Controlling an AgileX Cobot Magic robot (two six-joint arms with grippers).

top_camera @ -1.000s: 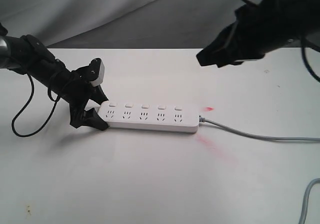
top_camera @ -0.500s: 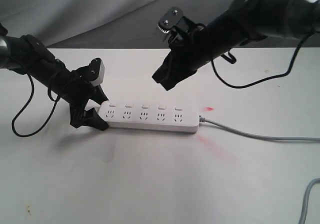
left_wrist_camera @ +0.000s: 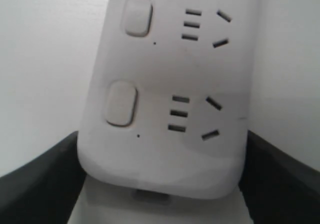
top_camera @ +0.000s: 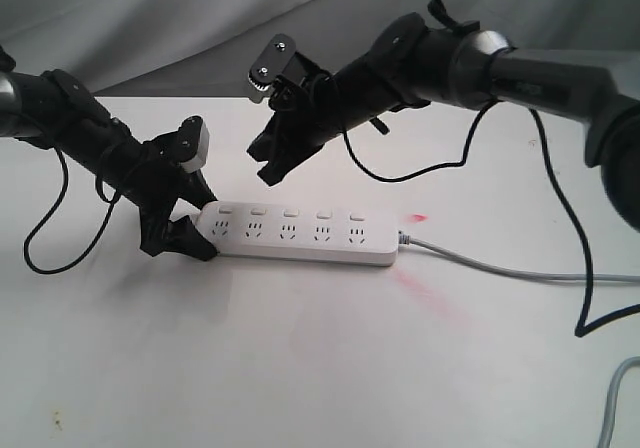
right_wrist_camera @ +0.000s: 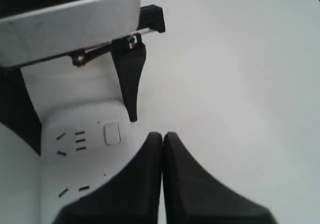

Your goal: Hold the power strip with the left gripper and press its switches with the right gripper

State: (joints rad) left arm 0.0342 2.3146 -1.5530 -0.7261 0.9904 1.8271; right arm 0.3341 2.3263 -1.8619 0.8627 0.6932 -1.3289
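The white power strip (top_camera: 300,238) lies flat on the table, its row of five switches (top_camera: 290,211) along the far side. My left gripper (top_camera: 185,226) is shut on the strip's left end, one black finger on each long side. In the left wrist view the strip (left_wrist_camera: 165,149) sits between the fingers (left_wrist_camera: 42,179), with two switches (left_wrist_camera: 121,104) showing. My right gripper (top_camera: 266,171) hangs shut and empty above and behind that left end. In the right wrist view its tips (right_wrist_camera: 162,136) meet just beside the end switch (right_wrist_camera: 112,133), apart from it.
The strip's thin grey cord (top_camera: 500,266) runs right to the table edge. Red smudges (top_camera: 430,298) mark the table near the cord end. Another grey cable (top_camera: 615,408) curls at the lower right. A black cable (top_camera: 45,238) loops off the left arm.
The right arm has swung in from the upper right, leftward and down, to hover by the strip's left end. The left gripper and the strip have not moved.
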